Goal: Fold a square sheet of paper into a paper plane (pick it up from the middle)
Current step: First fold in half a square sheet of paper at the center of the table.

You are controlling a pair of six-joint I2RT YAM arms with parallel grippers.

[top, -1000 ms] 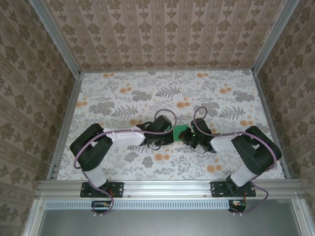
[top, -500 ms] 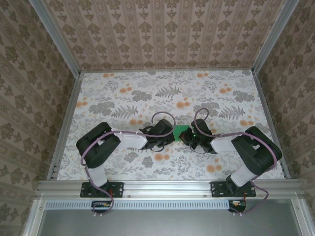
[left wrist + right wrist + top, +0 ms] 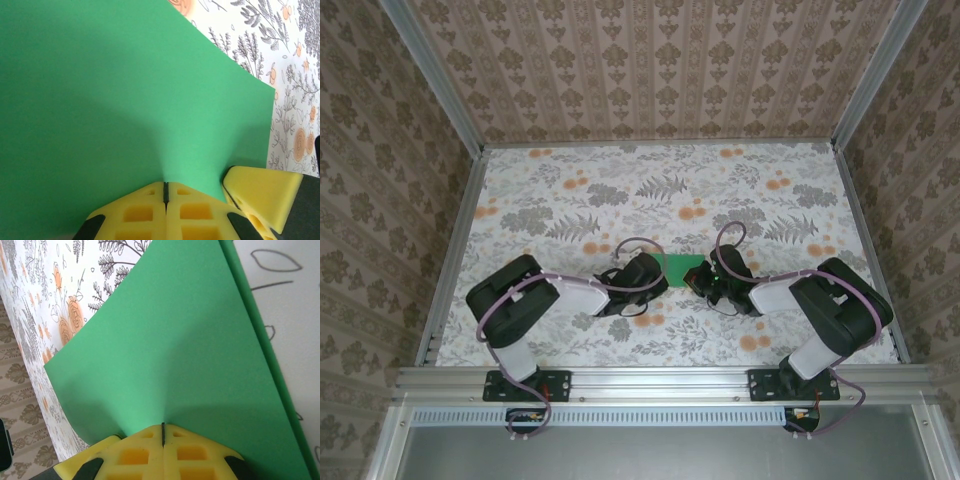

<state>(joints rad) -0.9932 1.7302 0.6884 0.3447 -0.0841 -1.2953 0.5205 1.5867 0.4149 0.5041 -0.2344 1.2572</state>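
The square sheet of paper (image 3: 678, 266) is bright green and sits between my two grippers at the middle of the table. My left gripper (image 3: 653, 272) is shut, its yellow fingertips (image 3: 150, 197) pinching the sheet (image 3: 115, 90), and a soft ridge runs up from the jaw line. My right gripper (image 3: 706, 276) is also shut on the sheet (image 3: 170, 355), where a similar ridge starts at its tips (image 3: 163, 430). A second green layer (image 3: 267, 357) shows along the sheet's right edge. The two grippers stand close together, and the right one's finger (image 3: 260, 195) shows beside the left's.
The floral table cover (image 3: 650, 190) stretches behind the grippers to the back wall. Aluminium rails (image 3: 455, 250) border the table on the left, and more rails (image 3: 865, 240) on the right. Patterned walls close in on three sides.
The left gripper has drawn back to the left, and more of the green sheet shows between the two grippers. The right arm has barely moved.
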